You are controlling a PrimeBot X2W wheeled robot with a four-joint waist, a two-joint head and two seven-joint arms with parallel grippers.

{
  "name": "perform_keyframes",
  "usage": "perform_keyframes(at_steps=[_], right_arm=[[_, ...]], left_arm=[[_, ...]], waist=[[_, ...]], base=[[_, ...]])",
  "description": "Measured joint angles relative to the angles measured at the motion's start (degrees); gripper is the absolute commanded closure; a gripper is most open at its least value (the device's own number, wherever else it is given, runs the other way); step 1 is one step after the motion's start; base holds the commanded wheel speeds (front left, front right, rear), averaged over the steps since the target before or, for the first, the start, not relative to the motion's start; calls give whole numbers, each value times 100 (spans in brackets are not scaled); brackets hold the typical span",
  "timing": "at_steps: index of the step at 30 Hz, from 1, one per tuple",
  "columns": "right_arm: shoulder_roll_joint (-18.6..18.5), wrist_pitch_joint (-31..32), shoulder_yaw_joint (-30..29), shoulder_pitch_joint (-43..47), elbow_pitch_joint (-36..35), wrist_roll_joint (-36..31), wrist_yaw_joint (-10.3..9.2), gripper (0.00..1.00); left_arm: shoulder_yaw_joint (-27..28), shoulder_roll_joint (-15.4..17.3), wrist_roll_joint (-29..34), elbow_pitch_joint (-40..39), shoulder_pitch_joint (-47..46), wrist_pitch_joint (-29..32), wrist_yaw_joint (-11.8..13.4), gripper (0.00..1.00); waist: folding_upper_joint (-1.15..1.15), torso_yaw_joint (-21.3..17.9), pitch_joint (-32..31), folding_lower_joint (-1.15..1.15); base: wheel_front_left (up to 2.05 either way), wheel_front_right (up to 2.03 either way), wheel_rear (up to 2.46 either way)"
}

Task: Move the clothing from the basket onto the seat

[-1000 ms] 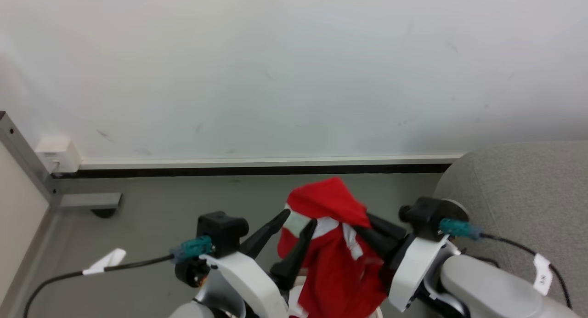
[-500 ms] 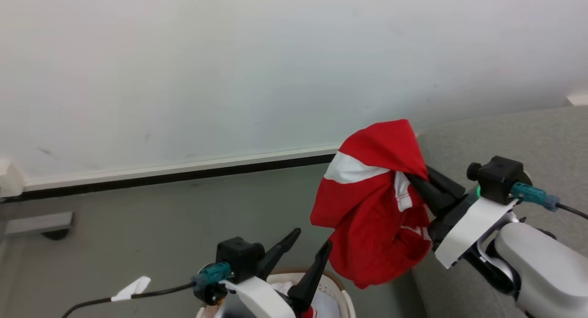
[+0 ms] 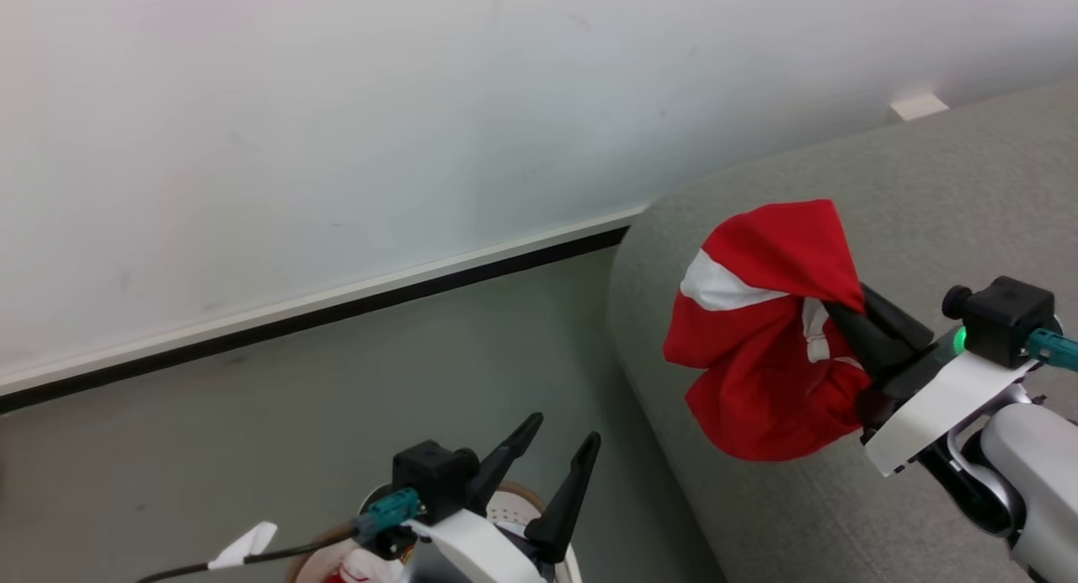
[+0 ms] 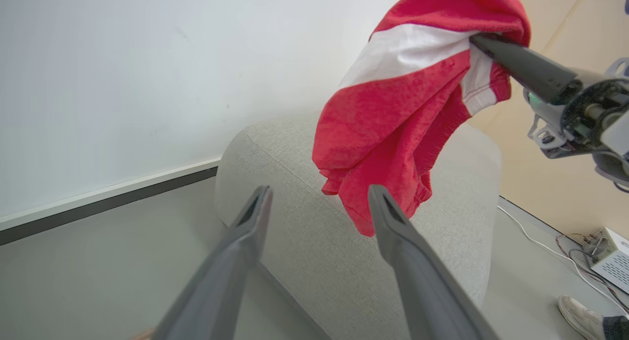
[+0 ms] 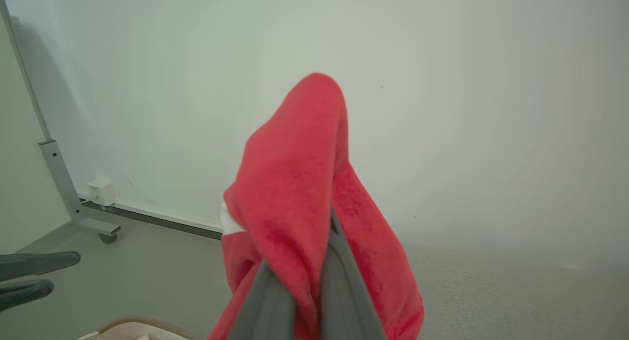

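The clothing (image 3: 762,347), bright red with white sections, hangs bunched from my right gripper (image 3: 834,312), which is shut on it. It hangs in the air over the rounded end of the grey seat (image 3: 926,179). In the right wrist view the clothing (image 5: 295,183) drapes over the closed fingers (image 5: 339,281). My left gripper (image 3: 560,427) stands open and holds nothing, low above the basket (image 3: 505,507), whose brown rim and white wall peek out beneath it. The left wrist view shows the clothing (image 4: 393,109) above the seat (image 4: 295,251), beyond the open left gripper (image 4: 318,192).
A white wall with a dark baseboard (image 3: 337,313) runs behind the grey floor. A metal frame leg (image 5: 59,183) and a wall socket (image 5: 100,191) stand at the left. A person's shoe (image 4: 580,310) and a white box with cables (image 4: 609,254) lie on the floor past the seat.
The head camera has swung right. My right gripper carried the clothing from above the basket to over the seat. My left gripper opened wide, came off the clothing and stayed low.
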Motion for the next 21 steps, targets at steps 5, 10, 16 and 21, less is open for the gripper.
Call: perform_keyframes(at_steps=[5,10,16,21], right_arm=[[-163,0,-292,90,-82,-47,0,100],[-198,0,-543,182,-183,-92,0,100],[-293,1,-1276,114,-104,-376,0,100],[-283,0,-2565,-495,98,-946,0,100]], left_arm=[[-83,-55,26,55,-62,-68,-12,0],[-168,-62,91,51,-193,-67,-38,0],[-245,-38,302,-103,-673,16,-82,0],[-346,52,558,-344,-1389,193,-203,0]], waist=[[0,-300,130,0],[0,-471,358,0],[0,-468,832,0],[0,-326,1495,0]], base=[[0,0,0],[0,0,0],[0,0,0],[0,0,0]])
